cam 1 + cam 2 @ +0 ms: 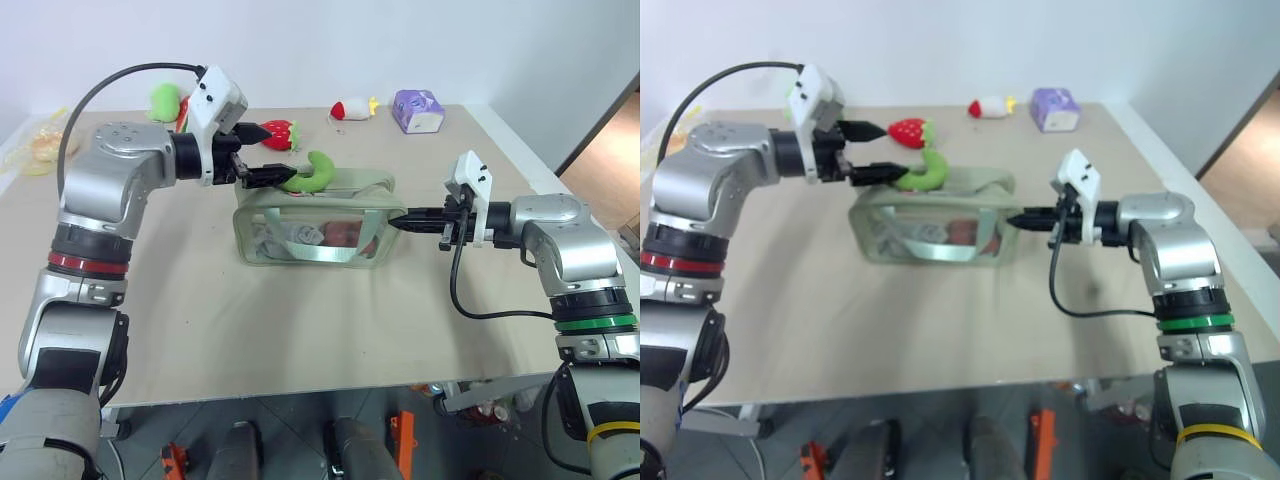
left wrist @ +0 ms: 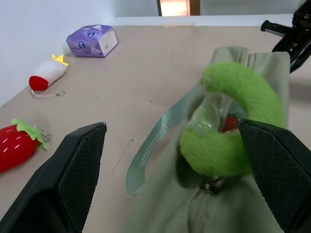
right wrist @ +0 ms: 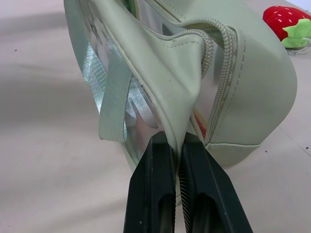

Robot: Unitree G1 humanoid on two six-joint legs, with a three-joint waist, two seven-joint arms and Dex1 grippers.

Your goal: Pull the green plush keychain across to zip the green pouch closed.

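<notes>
**Fingers spread at keychain, pouch end pinched**

Fingers of the left gripper [image 1: 258,153] are spread wide, one of them beside the green plush keychain [image 1: 315,172], which is not gripped. The keychain rests on top of the green pouch [image 1: 312,229] at mid-table. The pouch's 3 o'clock end is pinched by the right gripper [image 1: 398,221], its forearm held nearly level. A strawberry plush [image 1: 281,133] lies at 11 o'clock.

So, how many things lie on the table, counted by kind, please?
Plush toys: 5 (green plush keychain, strawberry, red-and-white toy, green lump, red-and-green toy)
Pouch: 1 (green pouch)
Purple pack: 1
Unclear yellowish thing: 1
Total: 8
</notes>
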